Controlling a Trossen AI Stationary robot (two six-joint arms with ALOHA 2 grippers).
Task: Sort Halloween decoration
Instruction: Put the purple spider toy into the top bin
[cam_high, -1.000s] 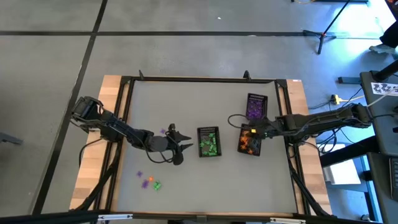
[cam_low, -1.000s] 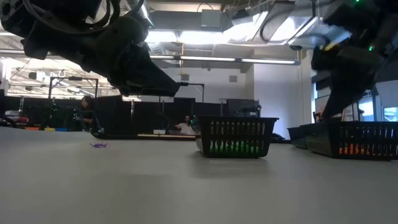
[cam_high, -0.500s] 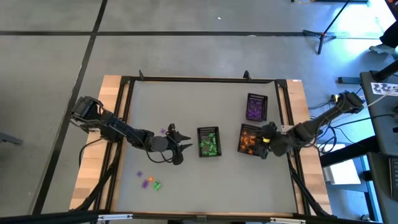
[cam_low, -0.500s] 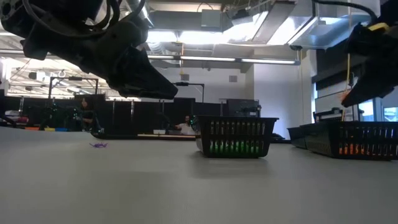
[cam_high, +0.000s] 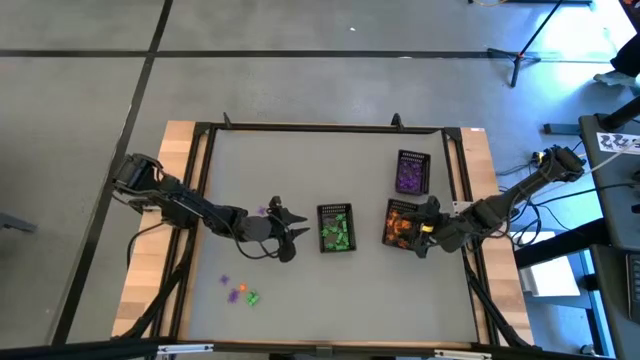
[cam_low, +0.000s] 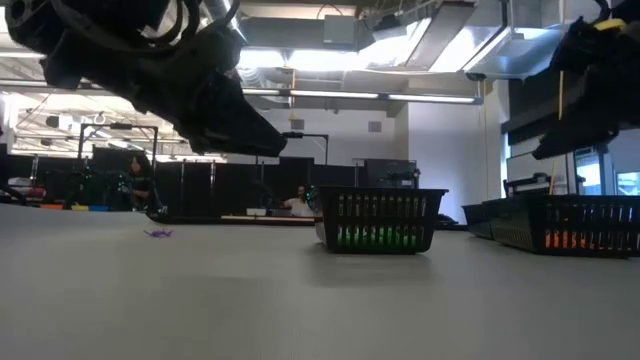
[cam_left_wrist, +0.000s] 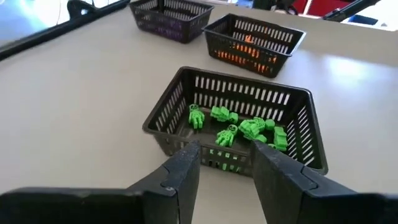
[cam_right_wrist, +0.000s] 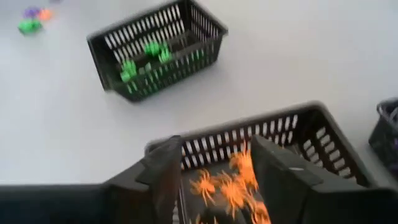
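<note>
Three black mesh baskets stand on the table: one with green trinkets (cam_high: 336, 228), one with orange ones (cam_high: 402, 224), one with purple ones (cam_high: 411, 172). Loose Halloween decoration pieces (cam_high: 240, 293) lie near the front left, and a purple one (cam_high: 263, 211) lies beside my left arm. My left gripper (cam_left_wrist: 227, 171) hovers open just left of the green basket (cam_left_wrist: 236, 121), nothing between its fingers. My right gripper (cam_right_wrist: 217, 168) hangs open above the orange basket (cam_right_wrist: 261, 162), tilted down at the orange spiders (cam_right_wrist: 230, 186) inside.
A black frame (cam_high: 320, 128) edges the table, with wooden strips at its left and right sides. Bare grey tabletop lies between the baskets and the far edge. In the low view the green basket (cam_low: 380, 220) stands mid-table and the purple trinket (cam_low: 158, 233) lies farther left.
My right arm has turned and opened its gripper, which still sits over the orange basket's right side. My left arm has kept still.
</note>
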